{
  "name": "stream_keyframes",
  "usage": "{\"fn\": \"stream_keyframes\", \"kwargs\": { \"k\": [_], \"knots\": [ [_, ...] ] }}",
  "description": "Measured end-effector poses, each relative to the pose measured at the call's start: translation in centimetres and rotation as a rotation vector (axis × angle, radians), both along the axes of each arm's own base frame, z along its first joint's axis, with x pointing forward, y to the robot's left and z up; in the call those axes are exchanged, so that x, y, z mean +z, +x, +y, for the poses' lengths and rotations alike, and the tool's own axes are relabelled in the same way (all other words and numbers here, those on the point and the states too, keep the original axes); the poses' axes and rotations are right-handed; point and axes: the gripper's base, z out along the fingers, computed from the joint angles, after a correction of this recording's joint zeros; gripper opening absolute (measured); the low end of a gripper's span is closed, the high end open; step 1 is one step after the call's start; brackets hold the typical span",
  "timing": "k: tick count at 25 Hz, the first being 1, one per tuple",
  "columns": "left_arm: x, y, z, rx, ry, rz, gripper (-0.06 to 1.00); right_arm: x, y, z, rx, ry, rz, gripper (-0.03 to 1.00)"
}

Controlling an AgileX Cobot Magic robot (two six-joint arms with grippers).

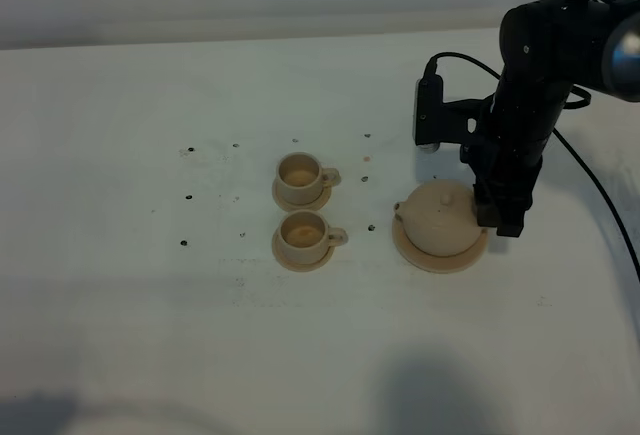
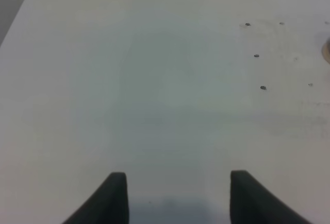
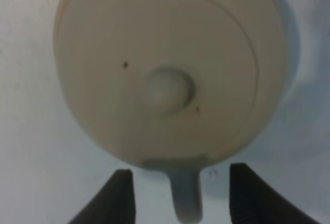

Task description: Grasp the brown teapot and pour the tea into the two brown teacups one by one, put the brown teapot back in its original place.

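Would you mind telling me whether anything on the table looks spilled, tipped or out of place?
Nothing stands out. The teapot sits upright, lid on, on its large saucer; the far cup and near cup stand upright on theirs. No spill shows.

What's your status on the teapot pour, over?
Left pincer open over bare table. Right pincer open, astride brown teapot handle, no grip yet. Teapot sits on large saucer, lid on. Path to two teacups clear.
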Motion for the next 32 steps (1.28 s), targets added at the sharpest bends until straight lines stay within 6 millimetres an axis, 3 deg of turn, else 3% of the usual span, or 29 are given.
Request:
{"fn": "stream_keyframes", "kwargs": {
  "k": [6, 14, 26, 32],
  "knots": [
    [0.0, 0.0, 0.0, 0.000, 0.000, 0.000, 0.45, -1.4, 0.3, -0.1, 0.008, -0.038, 0.012, 0.45],
    [0.0, 0.0, 0.0, 0.000, 0.000, 0.000, 0.45, -1.4, 0.2, 0.1, 0.025, -0.065, -0.004, 0.41],
    [0.0, 0.0, 0.0, 0.000, 0.000, 0.000, 0.45, -1.4, 0.2, 0.2, 0.035, -0.078, -0.009, 0.16],
    [0.0, 0.0, 0.0, 0.000, 0.000, 0.000, 0.45, -1.4, 0.1, 0.2, 0.032, -0.082, 0.005, 0.12]
  ]
}}
